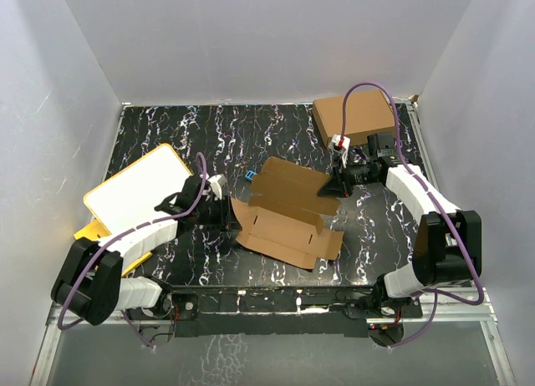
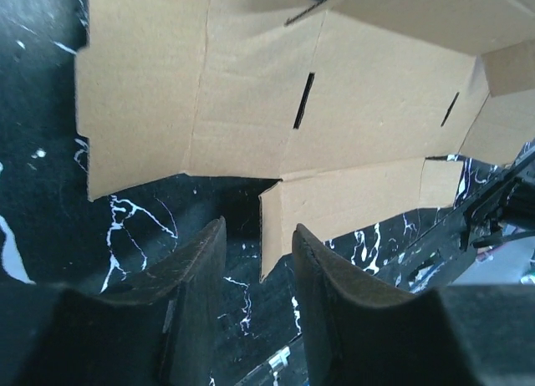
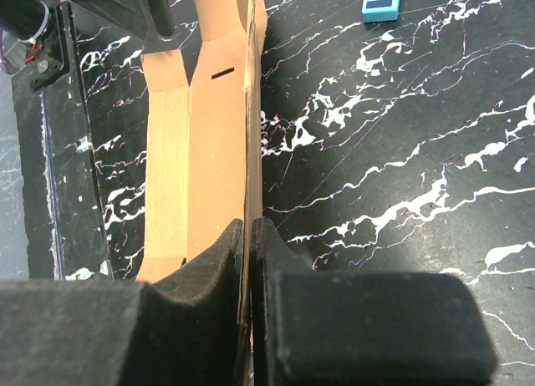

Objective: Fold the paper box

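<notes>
Item one: the paper box (image 1: 288, 212), a plain brown die-cut cardboard sheet with flaps and slots. You find it at the middle of the black white-veined tabletop (image 1: 167, 135), between your two arms. Its near panels lie flat and its far panel is raised on edge.

Item two: your right hand (image 3: 251, 229), at the sheet's far right corner. Its jaws are pressed together on the edge of the raised panel.

Item three: your left hand (image 2: 259, 236), at the sheet's near left end. Its jaws stand partly apart. The corner of a narrow flap sits in the gap, pinched by neither finger.

Item four, bystanders:
- a larger ready-made brown cardboard box (image 1: 355, 119) at the far right
- a white board with a yellow rim (image 1: 138, 194) at the left
- a small blue piece (image 1: 250, 175) just beyond the sheet

Condition: early, by your reckoning. One wall is lifted. No slot shows a tab in it, the end flaps lie unfolded, and no closed box shape exists. Most of the creasing, all the tucking and the closing remain.
</notes>
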Motion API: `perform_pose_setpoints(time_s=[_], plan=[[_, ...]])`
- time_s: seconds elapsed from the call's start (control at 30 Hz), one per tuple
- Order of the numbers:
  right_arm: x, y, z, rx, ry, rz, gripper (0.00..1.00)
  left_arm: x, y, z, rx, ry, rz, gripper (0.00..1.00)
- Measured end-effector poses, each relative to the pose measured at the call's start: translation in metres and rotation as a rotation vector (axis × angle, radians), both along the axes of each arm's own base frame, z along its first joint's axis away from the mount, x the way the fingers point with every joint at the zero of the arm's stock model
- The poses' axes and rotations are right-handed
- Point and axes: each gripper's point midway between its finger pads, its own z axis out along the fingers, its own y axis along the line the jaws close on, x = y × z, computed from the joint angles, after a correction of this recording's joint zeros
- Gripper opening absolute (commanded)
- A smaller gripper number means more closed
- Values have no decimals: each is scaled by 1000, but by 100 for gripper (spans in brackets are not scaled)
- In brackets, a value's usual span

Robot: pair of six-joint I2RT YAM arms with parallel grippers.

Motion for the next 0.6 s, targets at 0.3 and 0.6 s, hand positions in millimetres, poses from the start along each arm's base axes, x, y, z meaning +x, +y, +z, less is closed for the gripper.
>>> perform_pose_setpoints(time_s=[0.3, 0.6], plan=[[0, 0, 0, 0, 0, 0, 8, -17, -16, -11, -102, 95, -55, 16], [0, 0, 0, 0, 0, 0, 8, -18, -39, -8, -220, 126, -73, 11]])
